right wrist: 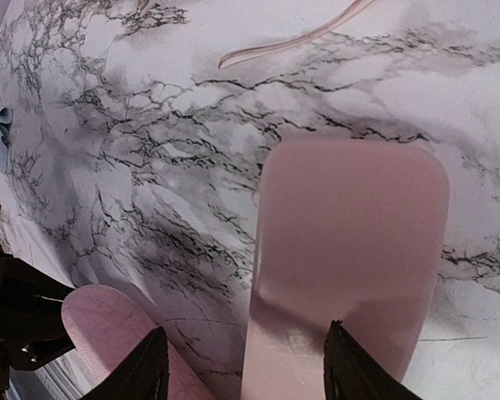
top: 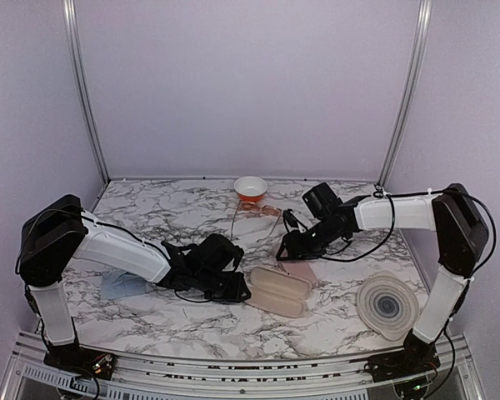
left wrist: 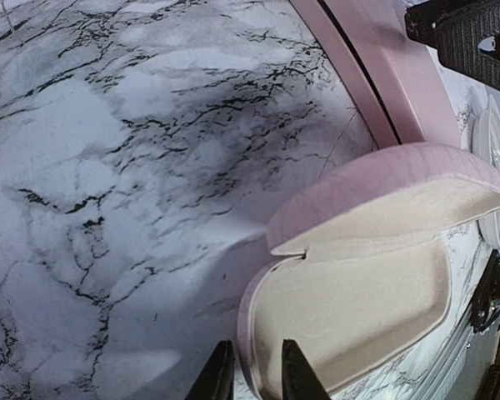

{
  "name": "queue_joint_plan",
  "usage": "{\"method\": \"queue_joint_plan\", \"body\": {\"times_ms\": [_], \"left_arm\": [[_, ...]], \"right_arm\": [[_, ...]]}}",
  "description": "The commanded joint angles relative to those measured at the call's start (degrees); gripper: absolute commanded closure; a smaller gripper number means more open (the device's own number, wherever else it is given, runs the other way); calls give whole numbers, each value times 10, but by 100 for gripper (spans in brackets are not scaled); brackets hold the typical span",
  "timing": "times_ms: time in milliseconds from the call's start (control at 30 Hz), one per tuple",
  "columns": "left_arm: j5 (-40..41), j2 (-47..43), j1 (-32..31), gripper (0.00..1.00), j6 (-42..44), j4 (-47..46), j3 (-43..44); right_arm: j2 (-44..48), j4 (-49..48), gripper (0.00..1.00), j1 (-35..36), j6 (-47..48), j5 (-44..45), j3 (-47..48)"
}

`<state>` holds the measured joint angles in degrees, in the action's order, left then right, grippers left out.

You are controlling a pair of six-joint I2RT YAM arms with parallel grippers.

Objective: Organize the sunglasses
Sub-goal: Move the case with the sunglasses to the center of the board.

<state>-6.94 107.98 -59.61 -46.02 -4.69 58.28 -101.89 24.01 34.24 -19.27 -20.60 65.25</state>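
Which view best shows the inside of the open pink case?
Left wrist: the open case fills the lower right of the frame, its pale lining bare. Top external shows it small; right wrist catches only a pink corner.

Top view: orange-tinted sunglasses (top: 258, 208) were too small for frame detail. Blue cloth (top: 121, 286) lay partly under L arm (top: 121, 250). Closed pink case (top: 302, 269) was mostly hidden by R gripper (top: 290, 254). R wrist: thin temple (right wrist: 292, 37) ran off top edge. L wrist: open case (left wrist: 358, 308) was cut at btm edge.
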Motion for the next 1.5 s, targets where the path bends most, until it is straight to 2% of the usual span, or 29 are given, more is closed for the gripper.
{"method": "queue_joint_plan", "body": {"times_ms": [0, 200, 367, 600, 967, 1333, 1467], "left_arm": [[11, 5, -2, 79, 7, 10, 9], [11, 6, -3, 80, 8, 10, 9], [12, 6, -2, 80, 8, 10, 10], [13, 7, -3, 80, 10, 10, 10], [13, 7, -3, 80, 12, 10, 12], [14, 7, -3, 80, 11, 10, 12], [14, 4, -3, 75, 9, 10, 12]], "right_arm": [[13, -7, 39, 4, 1, 11, 7], [44, 13, 37, -26, -21, 119, 20], [12, 23, 37, -50, -30, 133, 21], [-38, 4, 38, -24, -13, 66, 21], [-43, -28, 39, 2, 3, -25, 24], [-37, -27, 39, 16, 9, -50, 27], [-38, -15, 39, 16, 8, -25, 34]]}}
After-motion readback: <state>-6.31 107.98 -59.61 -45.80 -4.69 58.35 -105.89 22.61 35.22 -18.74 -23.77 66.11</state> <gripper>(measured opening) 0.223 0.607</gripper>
